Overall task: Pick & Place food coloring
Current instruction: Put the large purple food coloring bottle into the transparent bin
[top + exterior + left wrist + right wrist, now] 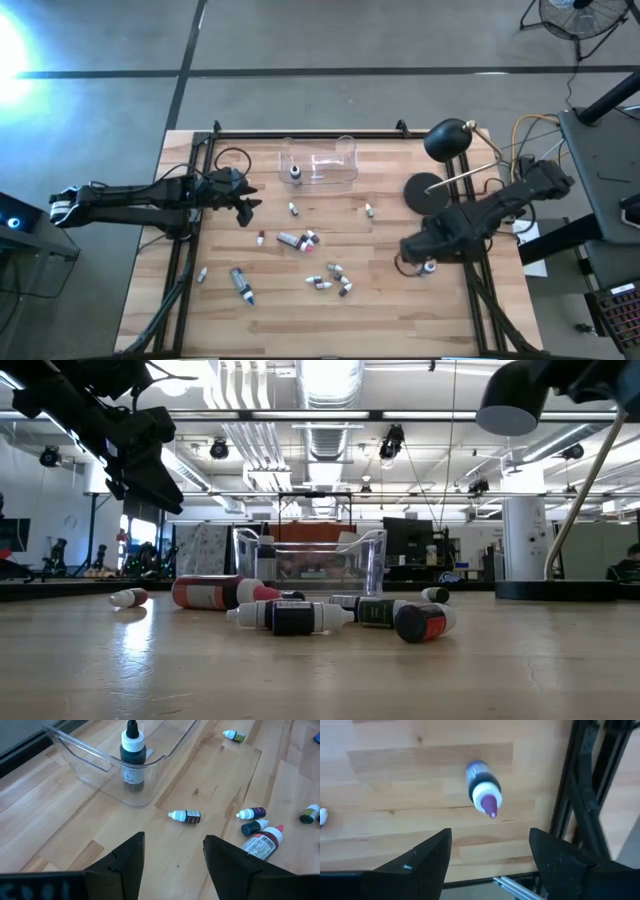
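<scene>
Right end effector (490, 857) hangs open and empty over a purple-capped bottle (483, 787) standing on the worktop (400, 310) near its 4 o'clock edge, arm reaching in from 3 o'clock. Left end effector (172, 862) is open too, empty, poised above bare wood toward 10 o'clock, arm stretched in from 9. One bottle (133, 757) stands in the clear box (90, 757); the other food coloring bottles (300, 240) lie scattered mid-worktop.

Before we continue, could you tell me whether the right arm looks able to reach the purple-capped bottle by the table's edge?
Probably yes: the right gripper hangs open above the purple-capped bottle, with only bare table around it.
</scene>
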### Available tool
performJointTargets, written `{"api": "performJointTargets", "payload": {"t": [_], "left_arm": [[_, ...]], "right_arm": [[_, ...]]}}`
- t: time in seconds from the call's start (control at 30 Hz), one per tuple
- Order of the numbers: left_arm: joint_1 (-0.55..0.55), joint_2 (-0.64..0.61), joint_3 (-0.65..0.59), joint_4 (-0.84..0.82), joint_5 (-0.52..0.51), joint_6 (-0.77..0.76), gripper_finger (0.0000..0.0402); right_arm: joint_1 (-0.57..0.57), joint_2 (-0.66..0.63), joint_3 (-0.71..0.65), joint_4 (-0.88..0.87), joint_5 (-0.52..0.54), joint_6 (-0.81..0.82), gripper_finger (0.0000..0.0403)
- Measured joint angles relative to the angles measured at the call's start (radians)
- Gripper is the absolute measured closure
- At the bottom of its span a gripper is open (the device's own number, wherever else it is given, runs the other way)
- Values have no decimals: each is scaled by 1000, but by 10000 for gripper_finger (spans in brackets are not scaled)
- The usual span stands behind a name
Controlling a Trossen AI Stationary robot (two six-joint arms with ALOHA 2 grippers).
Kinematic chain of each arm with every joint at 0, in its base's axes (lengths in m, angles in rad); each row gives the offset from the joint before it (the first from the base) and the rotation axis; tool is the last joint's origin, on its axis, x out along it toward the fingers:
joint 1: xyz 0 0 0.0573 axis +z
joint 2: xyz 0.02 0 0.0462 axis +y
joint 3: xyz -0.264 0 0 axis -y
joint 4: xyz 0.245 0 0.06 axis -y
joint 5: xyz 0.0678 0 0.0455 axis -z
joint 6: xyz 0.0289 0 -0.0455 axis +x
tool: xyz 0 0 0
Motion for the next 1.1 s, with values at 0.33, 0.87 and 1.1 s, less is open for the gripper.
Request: {"api": "performJointTargets", "payload": {"t": [0.33, 0.87, 1.1], "left_arm": [[0, 0, 0, 1, 0, 5, 225], [0, 0, 0, -1, 4, 4, 225], [0, 0, 0, -2, 4, 4, 225]], "right_arm": [[86, 26, -113, 183, 4, 125, 145], [86, 33, -197, 226, 54, 127, 179], [86, 34, -197, 216, 57, 122, 204]]}}
